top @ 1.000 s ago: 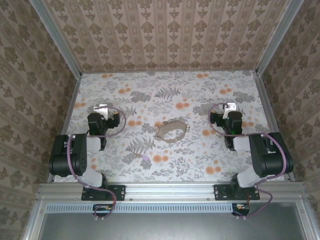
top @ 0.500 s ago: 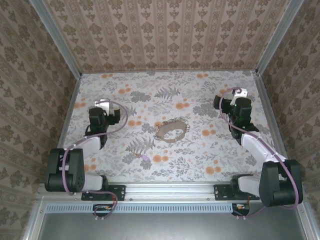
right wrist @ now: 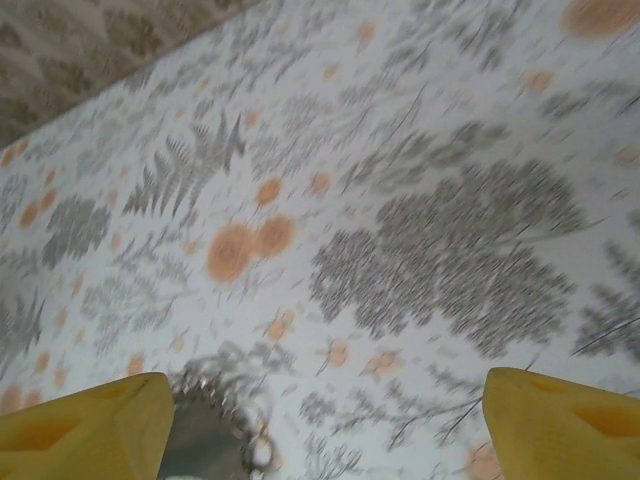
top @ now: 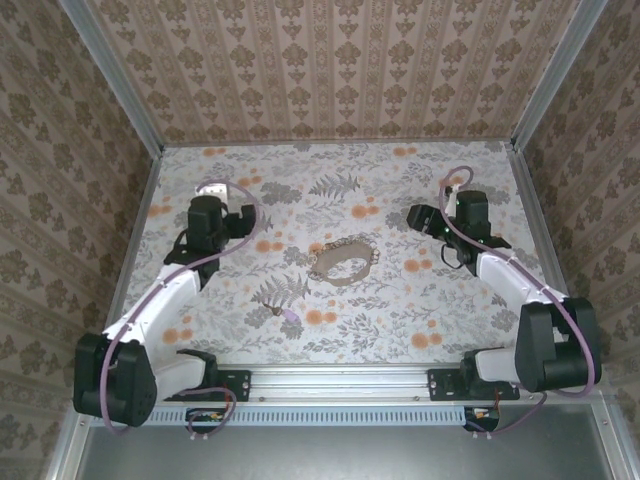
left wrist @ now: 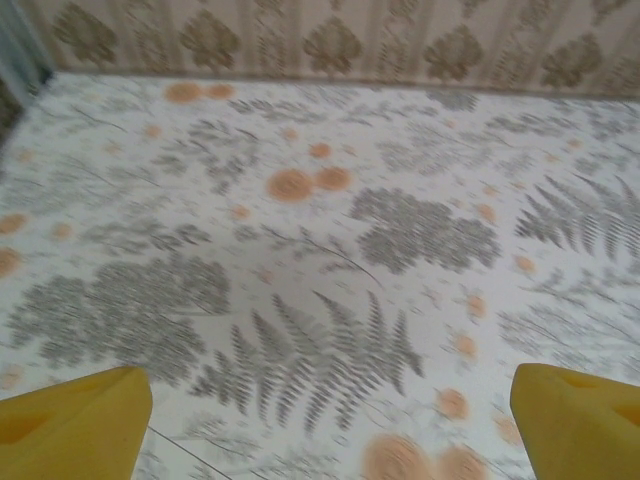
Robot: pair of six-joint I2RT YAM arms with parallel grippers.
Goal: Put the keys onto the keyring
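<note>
Greyish collar-like piece with beaded edge [top: 360,246]

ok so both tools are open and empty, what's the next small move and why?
Probably ease the right tool toward the beaded collar-like piece, lowering as it goes. It is wide open, holding nothing, and the beaded piece lies mid-table at the lower-left edge of its wrist view. The left tool, also open, looks farther off.
</note>
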